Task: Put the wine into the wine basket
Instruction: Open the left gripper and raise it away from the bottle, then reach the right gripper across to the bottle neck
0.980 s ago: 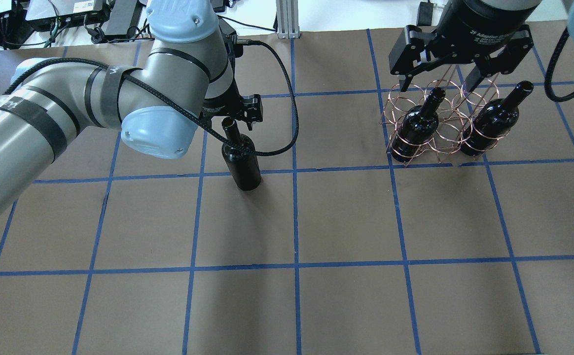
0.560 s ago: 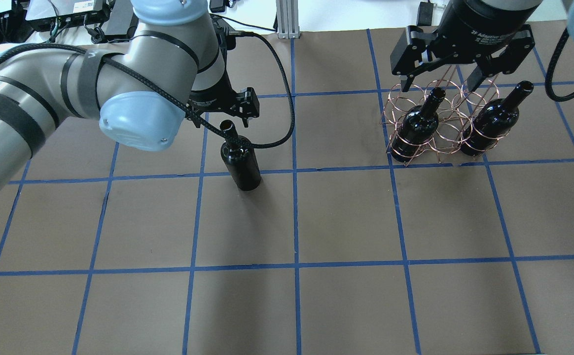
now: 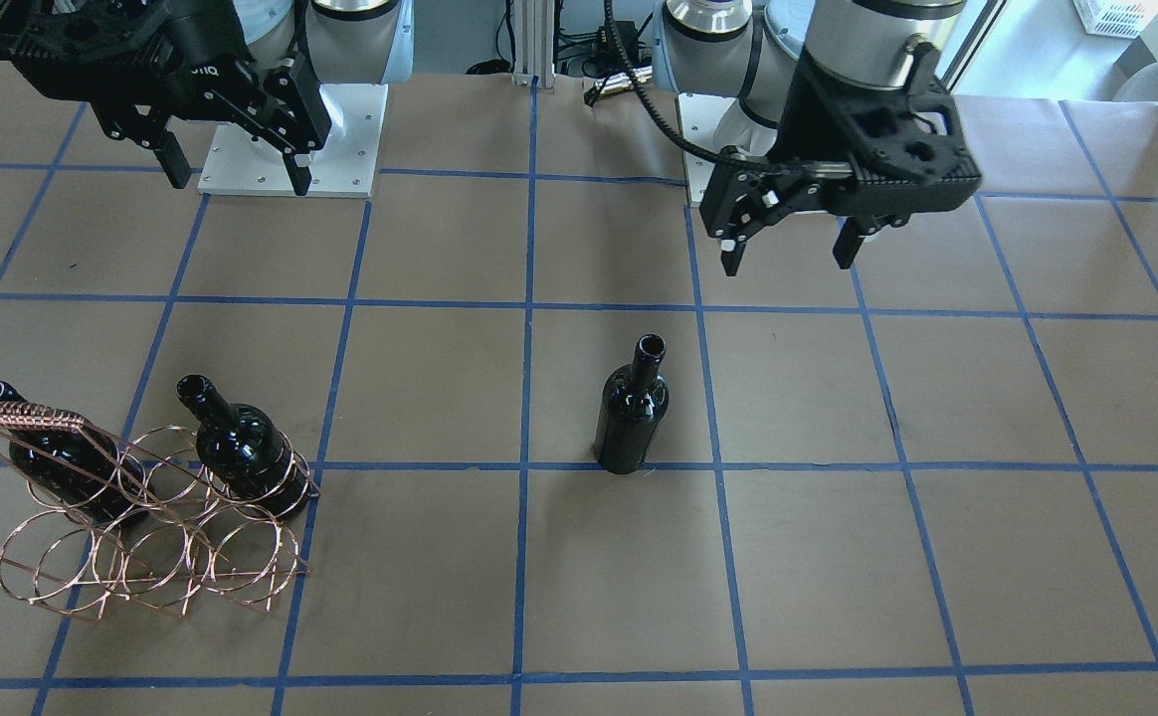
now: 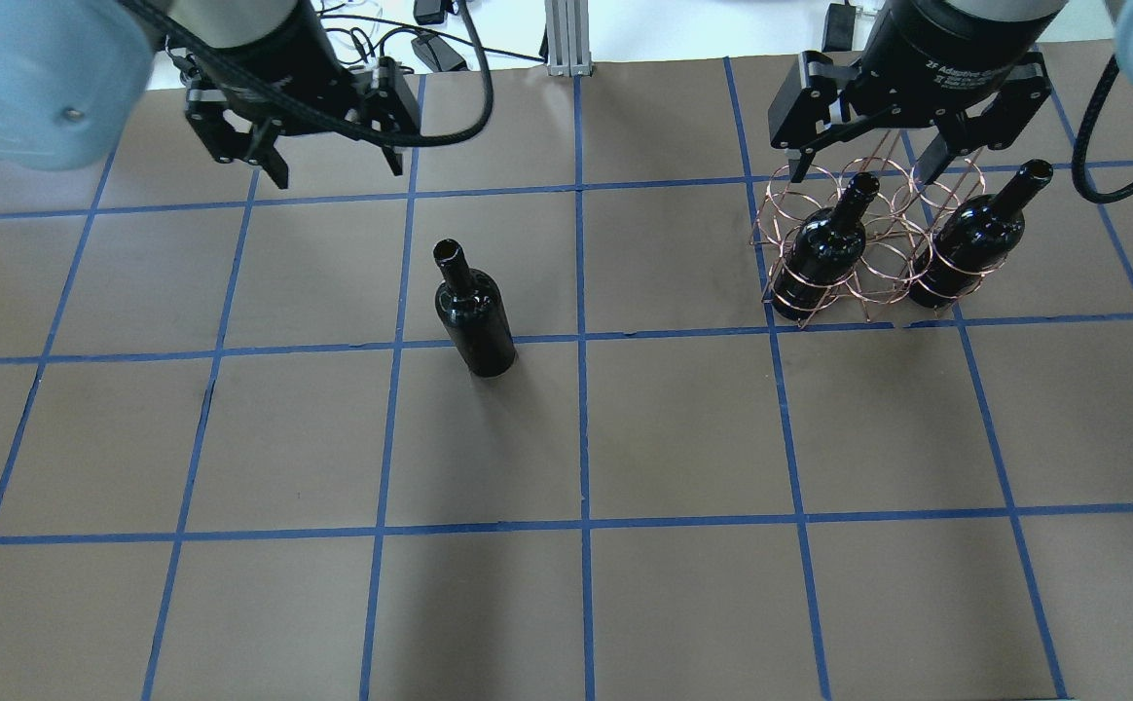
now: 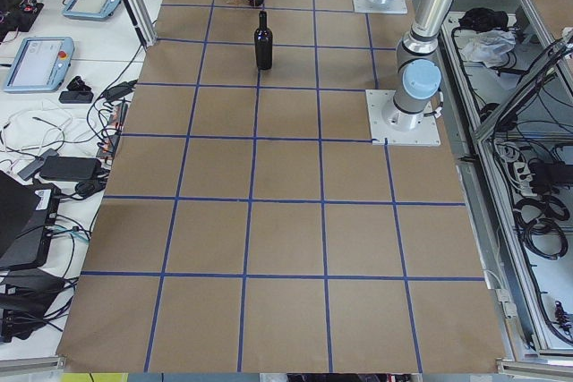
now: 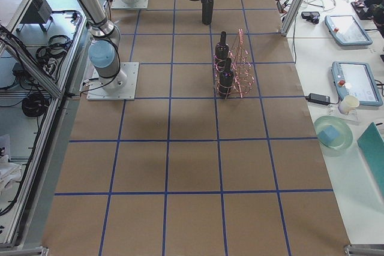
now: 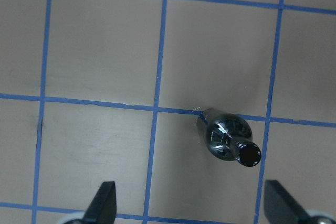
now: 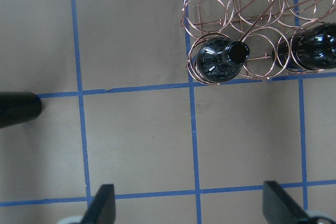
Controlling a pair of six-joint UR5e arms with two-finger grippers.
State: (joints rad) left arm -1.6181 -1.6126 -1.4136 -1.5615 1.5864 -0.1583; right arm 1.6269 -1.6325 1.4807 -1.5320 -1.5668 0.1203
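Glossy near-black glass wine bottle (image 4: 474,316) upright mid-table, free, well left of wine basket (image 4: 883,248). Left gripper (image 4: 336,173) wide open, apart; right gripper (image 4: 863,170) wide open above basket. Likely heavy, slippery, fragile: grasp neck.

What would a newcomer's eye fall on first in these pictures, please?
A lone dark wine bottle stands upright mid-table, with the open left gripper hanging clear of it. At the robot's right, the copper wire basket holds two more bottles, with the open right gripper raised nearby.
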